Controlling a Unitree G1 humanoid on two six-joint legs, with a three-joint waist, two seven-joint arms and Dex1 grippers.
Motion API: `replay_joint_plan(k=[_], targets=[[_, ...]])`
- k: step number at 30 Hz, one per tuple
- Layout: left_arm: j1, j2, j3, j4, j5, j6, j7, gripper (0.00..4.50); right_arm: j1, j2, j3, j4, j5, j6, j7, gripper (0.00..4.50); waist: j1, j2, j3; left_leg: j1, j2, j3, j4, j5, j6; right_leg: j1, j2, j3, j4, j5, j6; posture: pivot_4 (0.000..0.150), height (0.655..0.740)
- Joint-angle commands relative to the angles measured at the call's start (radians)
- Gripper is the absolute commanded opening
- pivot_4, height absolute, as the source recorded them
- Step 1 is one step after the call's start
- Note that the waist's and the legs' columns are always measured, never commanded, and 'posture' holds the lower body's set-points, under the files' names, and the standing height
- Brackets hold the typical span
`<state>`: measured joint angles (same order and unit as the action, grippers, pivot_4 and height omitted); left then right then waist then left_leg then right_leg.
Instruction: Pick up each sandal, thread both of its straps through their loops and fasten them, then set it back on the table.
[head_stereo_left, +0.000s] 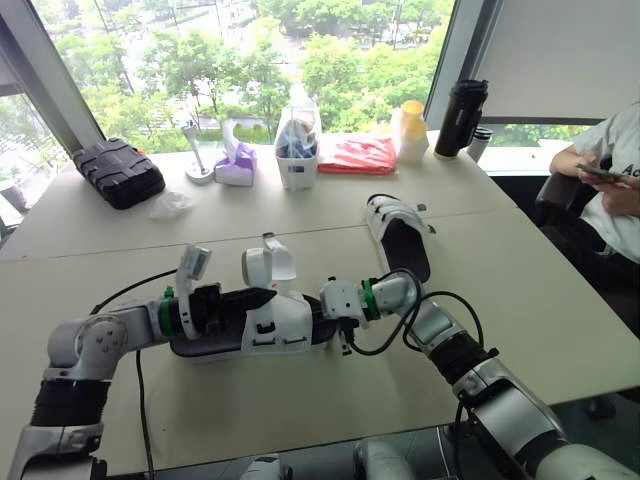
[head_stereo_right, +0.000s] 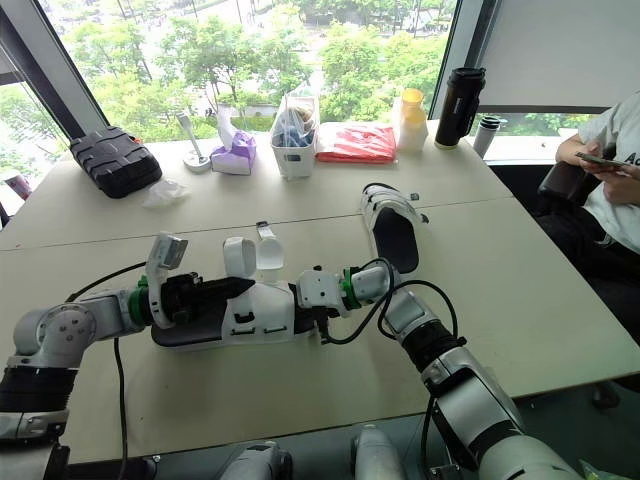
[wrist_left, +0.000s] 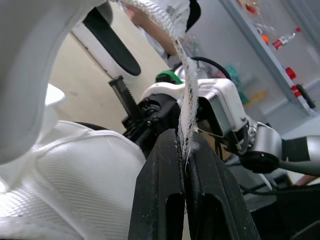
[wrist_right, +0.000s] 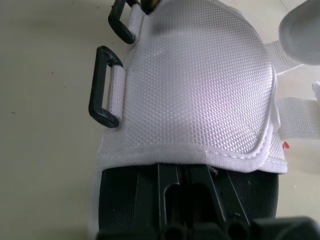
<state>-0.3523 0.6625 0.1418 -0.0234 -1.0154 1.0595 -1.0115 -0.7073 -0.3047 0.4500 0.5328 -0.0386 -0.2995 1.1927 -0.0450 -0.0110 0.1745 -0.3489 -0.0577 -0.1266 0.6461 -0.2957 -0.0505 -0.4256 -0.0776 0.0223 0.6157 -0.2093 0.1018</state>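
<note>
The nearer sandal (head_stereo_left: 272, 322), with a white woven upper on a black sole, lies flat on its sole across the bench (head_stereo_left: 250, 420) between the two arms, its straps standing loose. Its two black loops (wrist_right: 102, 87) are unthreaded. The left gripper (wrist_left: 184, 137) is clenched on a frayed white strap (wrist_left: 189, 90). The right gripper (wrist_right: 187, 172) has its fingers drawn together, tips tucked under the upper's edge. The second sandal (head_stereo_left: 400, 235) lies farther off to the right. Bare bench stretches beyond towards the window-side clutter.
</note>
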Motion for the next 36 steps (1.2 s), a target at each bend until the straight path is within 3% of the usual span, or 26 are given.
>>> replay_joint_plan(k=[1,11,22,36], targets=[[0.017,0.036,-0.020,-0.043,0.016,-0.003,-0.058,0.12,0.024,-0.014,0.029,0.030,-0.055,0.026,-0.004,0.00,0.000,0.000,0.000,0.000,0.000,0.000,0.000,0.000,0.000,0.000,0.000,0.000,0.000,0.000,0.000,0.150,0.7400],[0.040,0.030,-0.079,-0.047,0.131,-0.125,-0.110,0.12,0.030,-0.010,0.033,0.016,-0.050,0.033,-0.003,0.00,0.000,0.000,0.000,0.000,0.000,0.000,0.000,0.000,0.000,0.000,0.000,0.000,0.000,-0.001,-0.001,0.150,0.7400],[-0.052,-0.010,0.007,0.007,0.026,-0.008,-0.077,0.12,0.032,-0.011,0.035,0.011,-0.056,0.035,-0.005,0.00,0.000,0.000,0.000,0.000,0.000,-0.001,0.000,0.000,0.000,0.000,0.000,0.000,0.000,0.000,0.000,0.150,0.7400],[-0.026,0.011,-0.017,0.012,0.058,0.008,-0.105,0.12,0.032,-0.009,0.033,0.014,-0.060,0.035,-0.008,0.00,0.000,0.000,0.000,0.000,0.000,-0.001,0.000,0.000,0.000,0.000,0.000,0.000,0.000,0.000,0.000,0.150,0.7400]])
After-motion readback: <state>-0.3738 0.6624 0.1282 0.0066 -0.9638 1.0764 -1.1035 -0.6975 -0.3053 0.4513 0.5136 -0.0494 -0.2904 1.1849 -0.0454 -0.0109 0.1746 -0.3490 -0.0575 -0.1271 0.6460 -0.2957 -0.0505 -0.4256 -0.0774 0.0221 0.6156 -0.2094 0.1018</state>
